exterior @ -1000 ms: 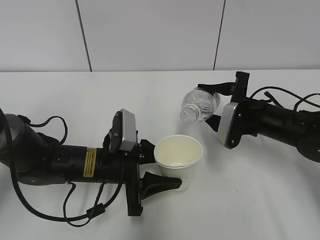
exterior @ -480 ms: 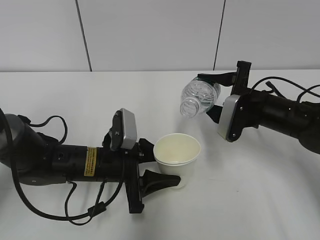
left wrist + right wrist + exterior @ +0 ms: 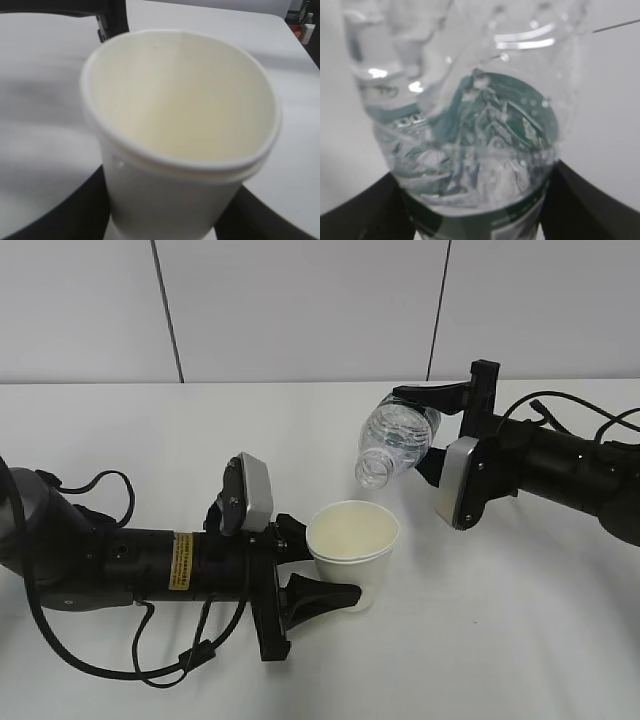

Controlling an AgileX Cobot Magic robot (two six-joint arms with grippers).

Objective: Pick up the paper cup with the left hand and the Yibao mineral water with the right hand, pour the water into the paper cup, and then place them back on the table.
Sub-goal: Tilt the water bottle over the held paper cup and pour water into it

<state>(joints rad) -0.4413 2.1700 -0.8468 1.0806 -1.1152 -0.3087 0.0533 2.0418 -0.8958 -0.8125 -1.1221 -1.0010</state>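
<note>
My left gripper [image 3: 315,570] is shut on the off-white paper cup [image 3: 352,550] and holds it upright near the table's middle. In the left wrist view the cup [image 3: 175,140] fills the frame between the black fingers [image 3: 65,210]; its inside looks pale, and I cannot tell whether water is in it. My right gripper [image 3: 440,430] is shut on the clear Yibao bottle [image 3: 395,440], tilted with its open mouth down and left, above and just behind the cup. In the right wrist view the bottle [image 3: 475,140] shows its green label and droplets; no stream shows.
The white table [image 3: 520,640] spreads around both arms. A pale panelled wall [image 3: 300,310] stands behind the table's far edge. Black cables [image 3: 150,670] trail from the left arm on the table, and more [image 3: 570,425] from the right arm.
The cup has stayed almost in place. The bottle has stayed above the cup, its mouth still pointing down towards it.
</note>
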